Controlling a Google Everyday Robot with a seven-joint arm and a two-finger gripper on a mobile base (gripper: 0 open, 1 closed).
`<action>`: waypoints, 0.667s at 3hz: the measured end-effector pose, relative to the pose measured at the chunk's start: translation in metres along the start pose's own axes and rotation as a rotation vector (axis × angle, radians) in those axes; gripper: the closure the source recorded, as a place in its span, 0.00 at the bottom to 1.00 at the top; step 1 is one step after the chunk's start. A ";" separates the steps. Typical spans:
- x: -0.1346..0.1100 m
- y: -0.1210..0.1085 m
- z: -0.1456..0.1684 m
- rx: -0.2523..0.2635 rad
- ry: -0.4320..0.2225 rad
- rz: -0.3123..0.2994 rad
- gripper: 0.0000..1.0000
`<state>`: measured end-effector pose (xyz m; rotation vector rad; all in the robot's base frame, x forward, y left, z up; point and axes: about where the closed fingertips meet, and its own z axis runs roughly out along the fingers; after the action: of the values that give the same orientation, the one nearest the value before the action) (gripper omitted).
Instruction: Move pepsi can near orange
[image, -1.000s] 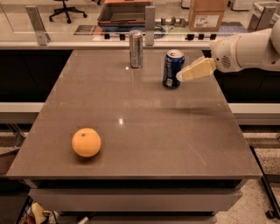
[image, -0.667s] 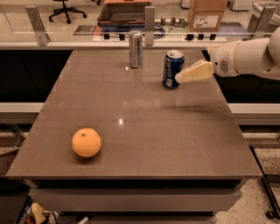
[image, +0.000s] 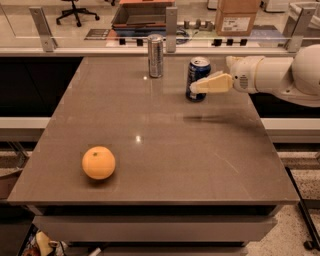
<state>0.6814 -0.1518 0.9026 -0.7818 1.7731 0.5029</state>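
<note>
The cream jaws sit at the front of the dark blue pepsi can, but I cannot tell if they squeeze it. The round orange fruit lies far from them on the brown tabletop. It looks like grabbing time: next, hold tight and carry.

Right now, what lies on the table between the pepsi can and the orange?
Nothing: the camera view shows bare table between pepsi can and orange. The silver can stands aside, and the end effector is at the pepsi can.
</note>
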 end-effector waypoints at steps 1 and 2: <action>-0.002 0.003 0.012 -0.015 -0.046 0.013 0.00; -0.003 0.007 0.021 -0.038 -0.074 0.018 0.18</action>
<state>0.6911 -0.1319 0.8983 -0.7649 1.7075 0.5713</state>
